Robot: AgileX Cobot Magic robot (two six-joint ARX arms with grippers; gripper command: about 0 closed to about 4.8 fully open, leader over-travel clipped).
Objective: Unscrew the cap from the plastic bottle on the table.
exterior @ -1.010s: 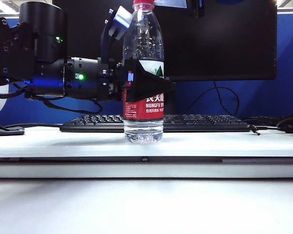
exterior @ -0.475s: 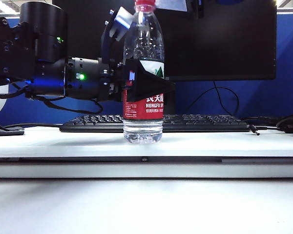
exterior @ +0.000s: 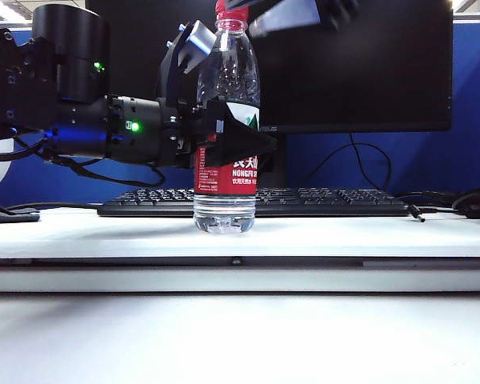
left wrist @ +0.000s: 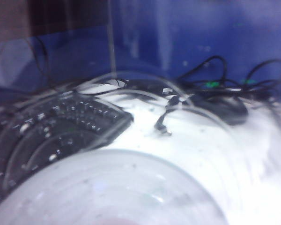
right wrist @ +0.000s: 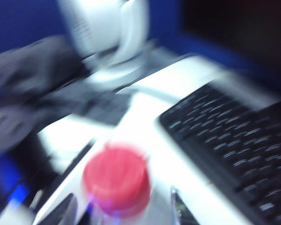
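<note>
Standing upright on the table (exterior: 384, 236) in front of the keyboard (exterior: 328, 202), the plastic bottle (exterior: 226, 120) is being clamped at its label by the left gripper (exterior: 232, 140). Above it, the right gripper (right wrist: 124, 206) is hovering around the cap (right wrist: 116, 179), its fingers seemingly parted and clear of it, though blur is making this uncertain.

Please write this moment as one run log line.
left gripper: grips plastic bottle | right gripper: open at cap | cap: on bottle
</note>
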